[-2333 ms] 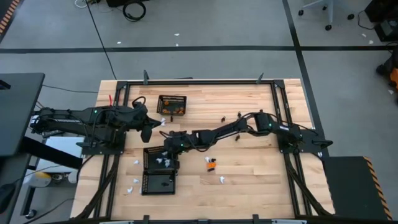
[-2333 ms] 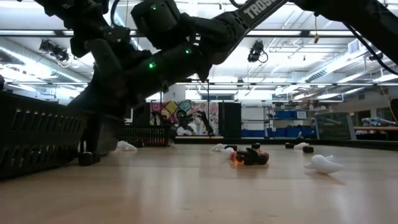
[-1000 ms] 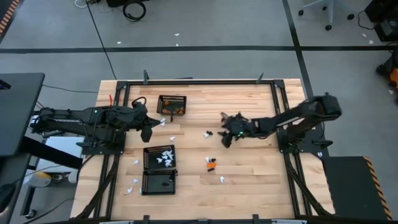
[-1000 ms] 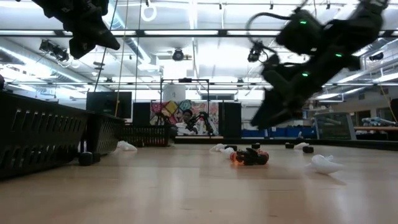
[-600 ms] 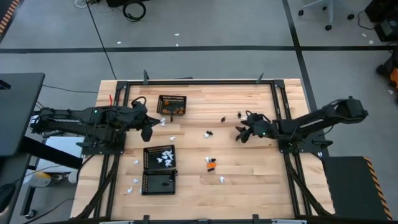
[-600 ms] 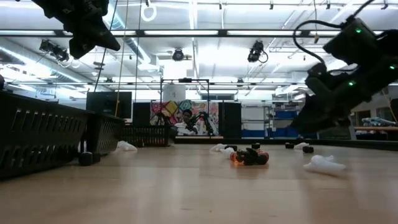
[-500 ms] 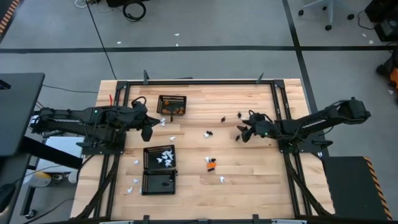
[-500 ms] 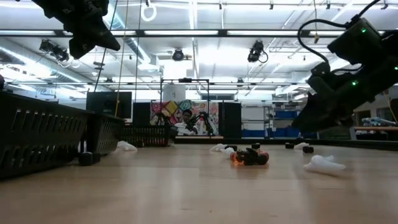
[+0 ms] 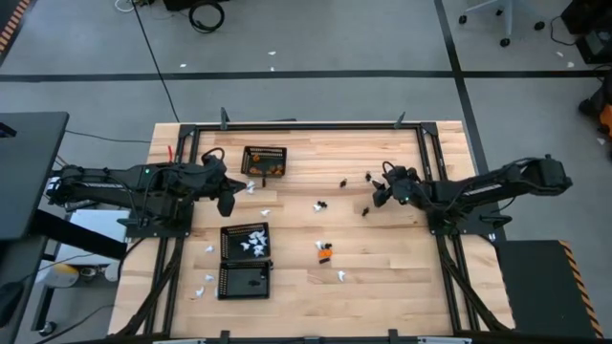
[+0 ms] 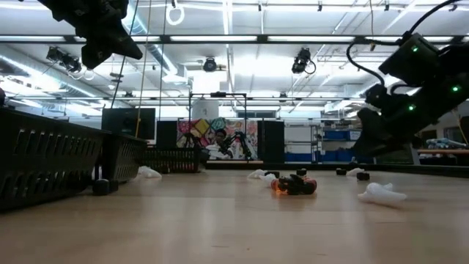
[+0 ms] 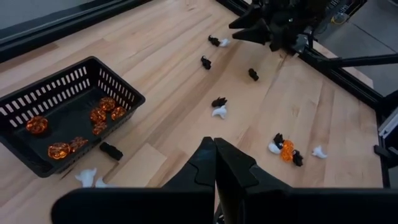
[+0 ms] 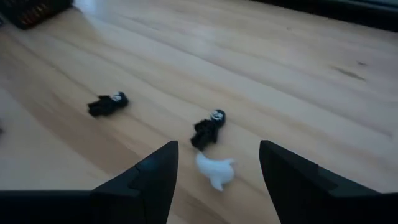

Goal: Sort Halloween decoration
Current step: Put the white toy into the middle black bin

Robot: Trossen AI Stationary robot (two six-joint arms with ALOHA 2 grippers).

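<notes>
On the wooden worktop [image 9: 382,258], the left tool [image 9: 228,203] hangs closed and empty beside a basket of orange pieces [image 9: 274,171]. White pieces [image 9: 253,243] fill the middle basket [image 9: 247,242]. Loose pieces [image 9: 326,252] lie centrally. The right tool [image 9: 375,198] hovers open over black pieces [image 12: 207,130].

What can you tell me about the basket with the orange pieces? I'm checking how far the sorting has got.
The black rectangular mesh basket looks like plastic, with slotted walls and a flat floor. It sits upright on the wooden table, near its far edge by the left arm. Inside lie several orange rounded pieces. One black piece and two white pieces lie just outside it. No hand touches it.
</notes>
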